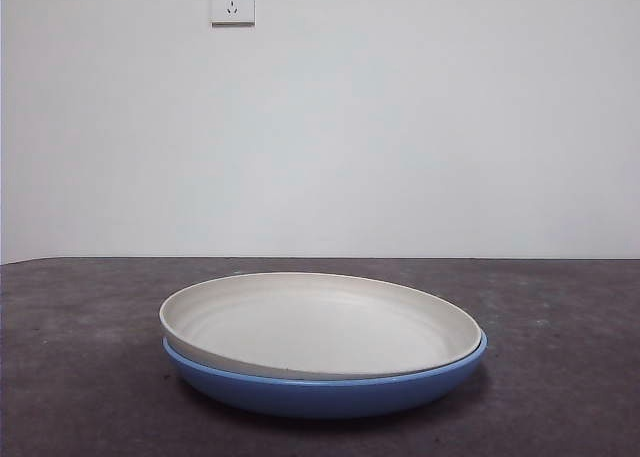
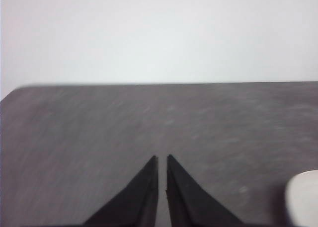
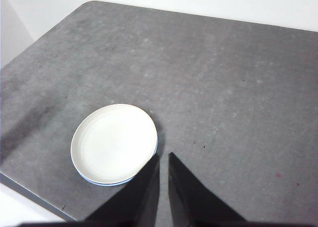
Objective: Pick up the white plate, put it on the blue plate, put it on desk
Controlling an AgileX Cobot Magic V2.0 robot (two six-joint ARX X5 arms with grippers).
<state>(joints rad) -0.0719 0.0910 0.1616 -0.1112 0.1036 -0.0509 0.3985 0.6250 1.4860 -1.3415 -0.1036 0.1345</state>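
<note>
Background: plain white wall (image 1: 400,127) with one socket (image 1: 232,1) high up, behind a dark grey mottled desk (image 1: 80,357).

White plate (image 1: 320,322) found stacked on blue plate (image 1: 330,392), sitting inside its rim, tilted slightly, overhanging a little at one side. Blue showing only as a band beneath the white rim in the front view and as a thin crescent in the right wrist view. Stack resting flat on the desk, close to one desk edge as seen from the right wrist camera, well away from the far rounded corner.

Left gripper (image 2: 162,160): jaws nearly together, only a narrow slit between them, nothing held. Positioned low over bare desk, with a pale rim, most likely the white plate, just visible to one side.

Right gripper (image 3: 164,157): jaws likewise almost touching, nothing held. Raised high above the desk, tips seen just beside the plate stack's edge, not in contact.

No arm visible in the front view.
</note>
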